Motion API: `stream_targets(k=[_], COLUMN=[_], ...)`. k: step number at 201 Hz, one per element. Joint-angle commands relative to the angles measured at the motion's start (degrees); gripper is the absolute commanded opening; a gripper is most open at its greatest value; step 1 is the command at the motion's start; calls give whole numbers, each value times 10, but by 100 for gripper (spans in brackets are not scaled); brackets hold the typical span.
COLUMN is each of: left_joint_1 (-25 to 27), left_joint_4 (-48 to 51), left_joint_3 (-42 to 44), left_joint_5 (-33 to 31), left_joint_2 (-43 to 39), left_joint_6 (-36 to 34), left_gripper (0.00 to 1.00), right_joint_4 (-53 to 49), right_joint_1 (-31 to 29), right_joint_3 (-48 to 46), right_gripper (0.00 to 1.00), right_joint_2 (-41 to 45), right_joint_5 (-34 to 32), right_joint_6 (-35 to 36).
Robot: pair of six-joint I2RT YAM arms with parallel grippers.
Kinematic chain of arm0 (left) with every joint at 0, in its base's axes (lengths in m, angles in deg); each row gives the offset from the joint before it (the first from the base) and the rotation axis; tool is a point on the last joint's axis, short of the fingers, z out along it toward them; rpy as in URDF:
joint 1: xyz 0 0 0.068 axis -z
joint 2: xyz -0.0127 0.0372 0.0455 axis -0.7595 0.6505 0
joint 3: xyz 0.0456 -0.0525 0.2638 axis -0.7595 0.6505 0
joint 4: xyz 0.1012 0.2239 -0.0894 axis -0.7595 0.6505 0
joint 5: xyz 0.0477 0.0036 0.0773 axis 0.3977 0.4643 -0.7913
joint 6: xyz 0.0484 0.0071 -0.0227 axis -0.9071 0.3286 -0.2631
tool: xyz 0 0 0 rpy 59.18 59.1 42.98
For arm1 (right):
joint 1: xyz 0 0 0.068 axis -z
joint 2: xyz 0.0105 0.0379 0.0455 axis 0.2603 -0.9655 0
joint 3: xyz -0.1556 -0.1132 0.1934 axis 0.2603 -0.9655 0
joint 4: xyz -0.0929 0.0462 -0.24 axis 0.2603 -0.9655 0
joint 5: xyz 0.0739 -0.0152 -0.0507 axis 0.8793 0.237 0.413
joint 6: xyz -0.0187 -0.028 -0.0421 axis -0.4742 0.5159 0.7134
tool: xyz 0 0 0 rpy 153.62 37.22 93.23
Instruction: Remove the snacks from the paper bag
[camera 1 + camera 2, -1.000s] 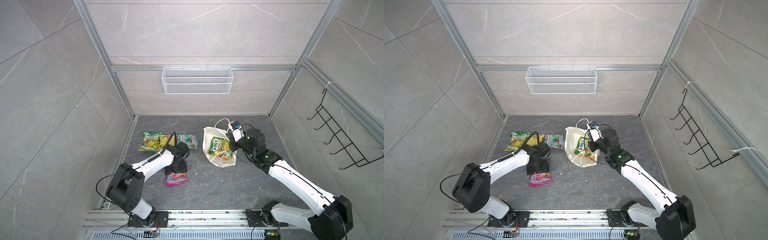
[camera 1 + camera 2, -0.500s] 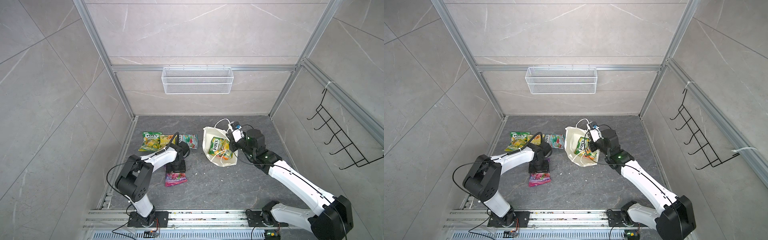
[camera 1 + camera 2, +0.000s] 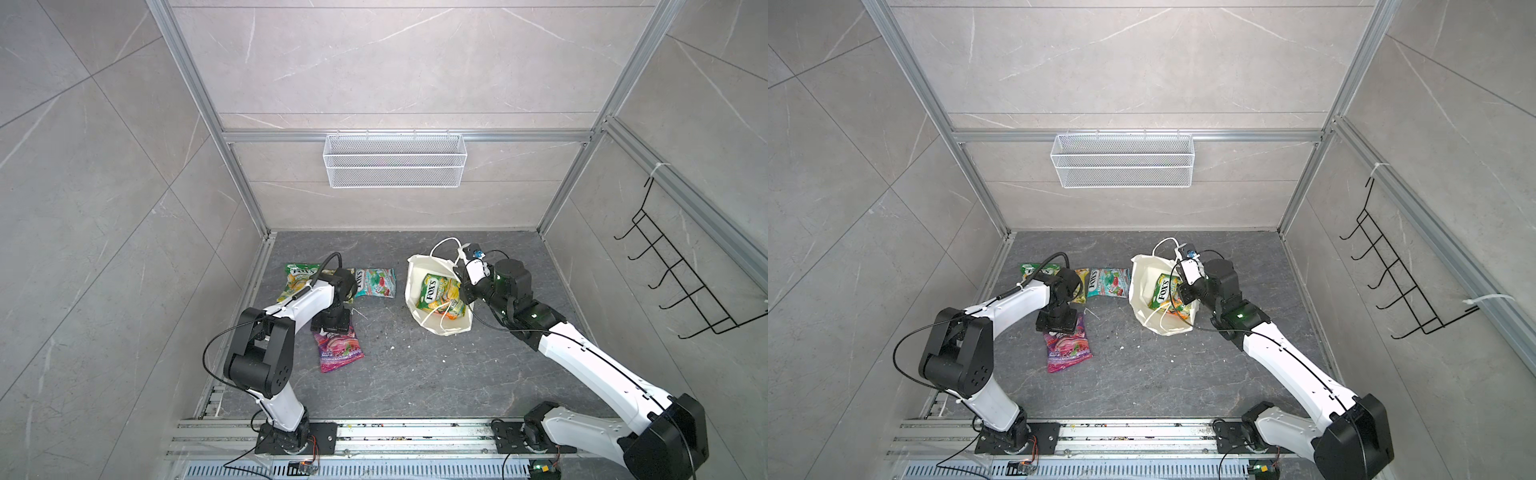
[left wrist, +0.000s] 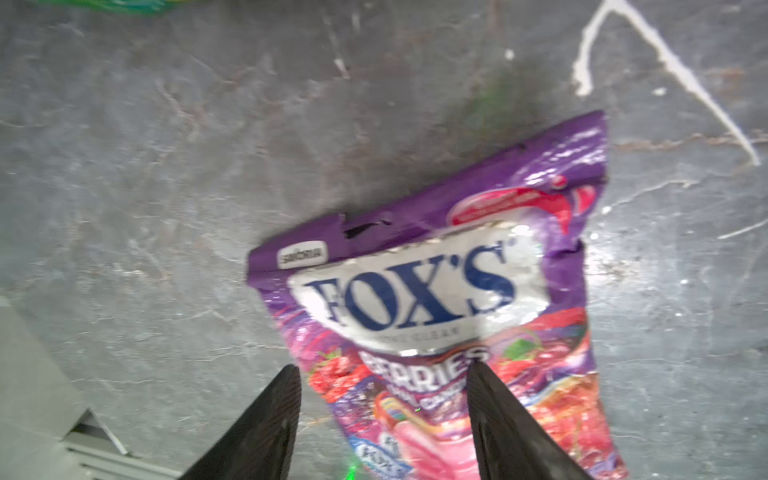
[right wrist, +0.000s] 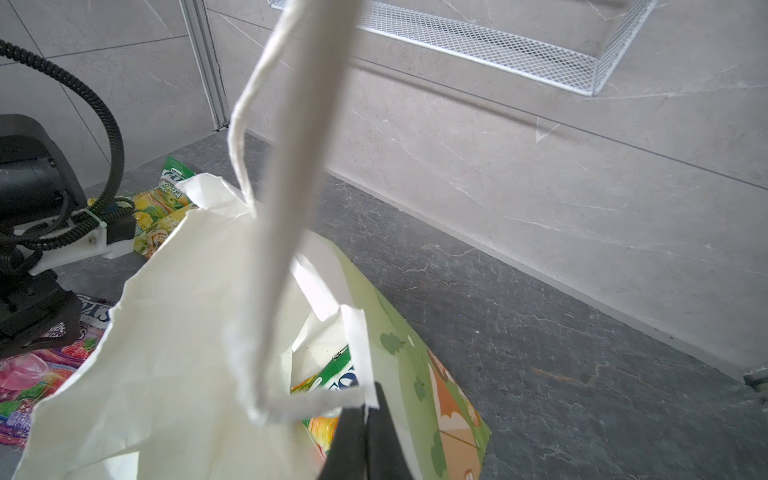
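Observation:
A purple FOX'S snack packet [image 4: 436,299] lies flat on the dark floor [image 3: 415,374]. My left gripper [image 4: 382,368] hovers open just over it, one finger on each side of its printed face; both top views show it [image 3: 332,326] [image 3: 1059,324] above the packet [image 3: 338,349]. A teal packet [image 3: 374,282] and a green-yellow packet [image 3: 297,280] lie behind my left arm. The white paper bag [image 3: 415,286] stands open with a green-yellow snack [image 3: 440,295] inside. My right gripper [image 5: 365,409] is shut on the bag's rim [image 5: 357,353].
A white wire mesh basket [image 3: 395,160] hangs on the back wall. A black hook rack [image 3: 685,282] is on the right wall. The bag's cord handle [image 5: 291,166] hangs across the right wrist view. A metal rail [image 3: 374,432] runs along the front edge.
My left arm's elbow has lifted and folded in while its gripper stays over the purple packet. The right arm and the bag have not moved.

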Motion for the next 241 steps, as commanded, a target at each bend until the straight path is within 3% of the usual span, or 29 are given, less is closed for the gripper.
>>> stream_targets(k=[1, 34, 49, 72, 86, 103, 198, 241], left_joint_1=[1, 66, 112, 168, 192, 205, 190, 129], left_joint_4=[38, 27, 5, -53, -79, -82, -25, 14], left_joint_3=[-37, -74, -76, -52, -31, -19, 50, 67], left_joint_5=[-5, 17, 47, 103, 134, 152, 91, 48], left_joint_2=[-47, -80, -69, -36, -11, 19, 45, -1], left_joint_6=[-14, 59, 95, 158, 187, 203, 222, 205], left_gripper=[69, 70, 65, 38, 32, 13, 11, 10], right_joint_4=[24, 25, 27, 28, 28, 29, 34, 35], right_joint_1=[0, 0, 0, 1, 0, 0, 0, 0], right_joint_3=[-2, -1, -1, -1, -1, -3, -5, -7], right_gripper=[0, 0, 0, 0, 0, 0, 0, 0], right_joint_2=[17, 16, 14, 12, 12, 16, 15, 18], right_joint_5=[-4, -1, -1, 0, 0, -1, 1, 2], right_joint_6=[-10, -10, -11, -12, -13, -12, -14, -14])
